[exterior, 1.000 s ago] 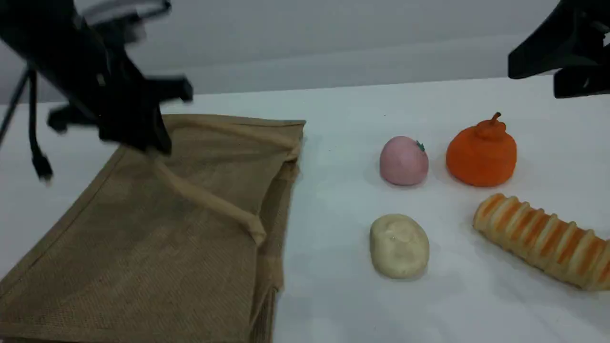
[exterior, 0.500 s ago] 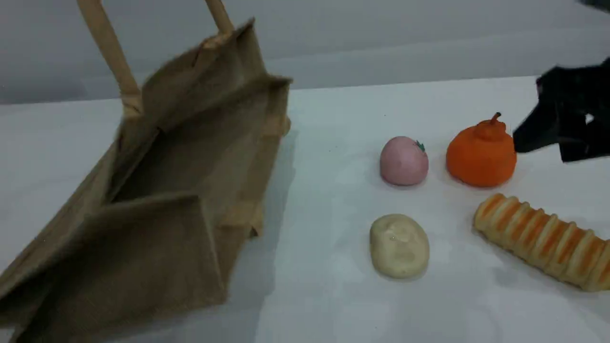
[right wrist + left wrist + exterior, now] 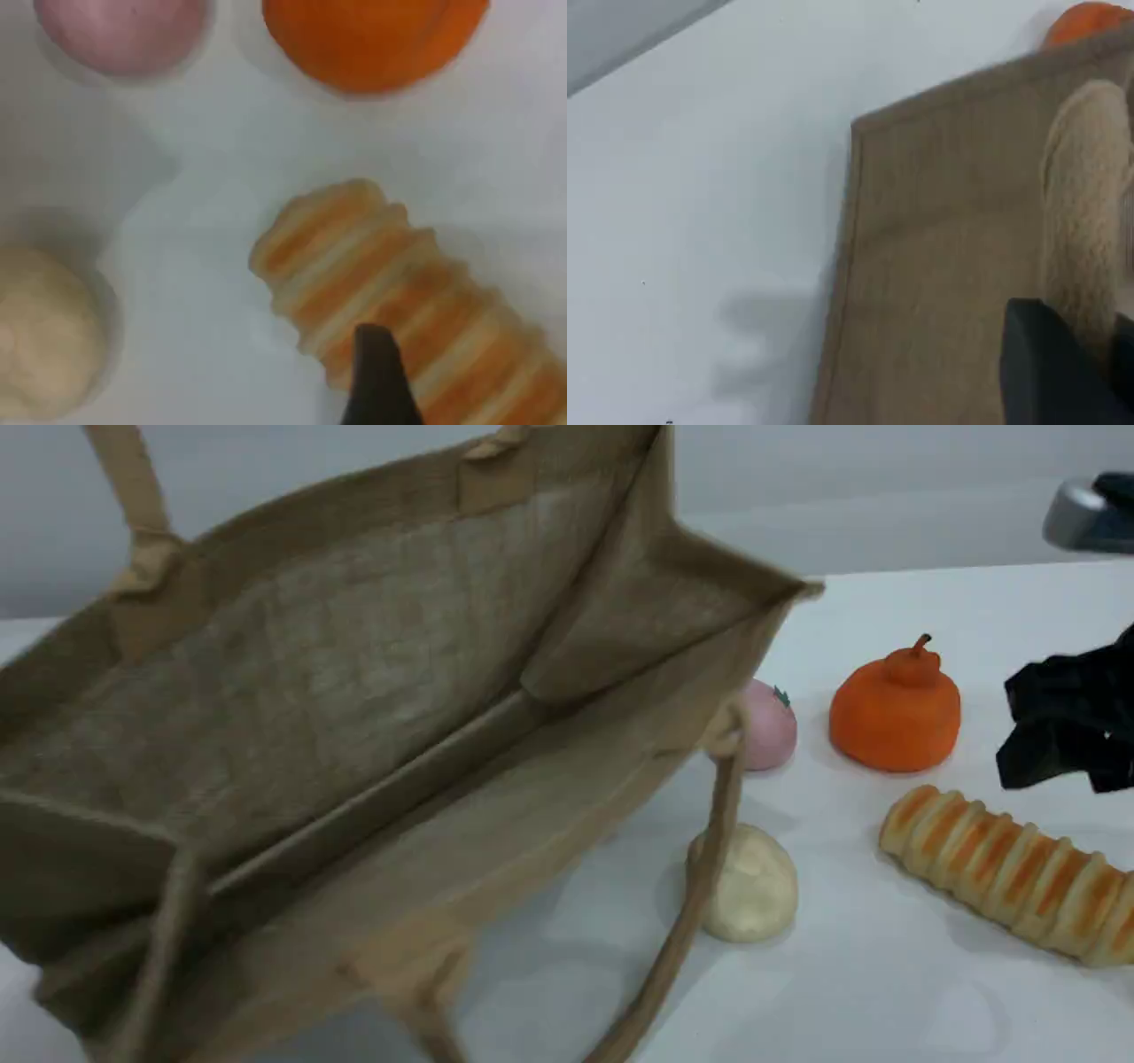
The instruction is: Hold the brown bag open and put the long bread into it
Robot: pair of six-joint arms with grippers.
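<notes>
So that the long stripy golden bread (image 3: 390,301) fits in, my left gripper (image 3: 1063,372) pinches the big brown woven bag's (image 3: 354,717) soft beige handle (image 3: 1085,204), lifting it open. My right gripper (image 3: 376,381) hangs over the bread, jaws wide.

A: What is the brown bag (image 3: 292,682) made of?
B: Coarse woven cloth, like jute, rough and matt inside and out. Its handles (image 3: 700,886) look like a softer, paler webbing, also matt.

A: And the long bread (image 3: 1010,872) on the right?
B: Ridged and soft-looking, with a dull, spongy surface and no shine.

A: The other pieces?
B: The orange fruit (image 3: 895,713) at the far right has a slightly pebbled matt skin. The pink fruit (image 3: 772,728) looks smooth and matt. The cream bun (image 3: 753,886), nearer, is smooth and doughy-looking.

A: The table (image 3: 886,992)?
B: Smooth white, faintly satin.

A: The right gripper (image 3: 1067,722)?
B: Black and matt; material unclear.
</notes>
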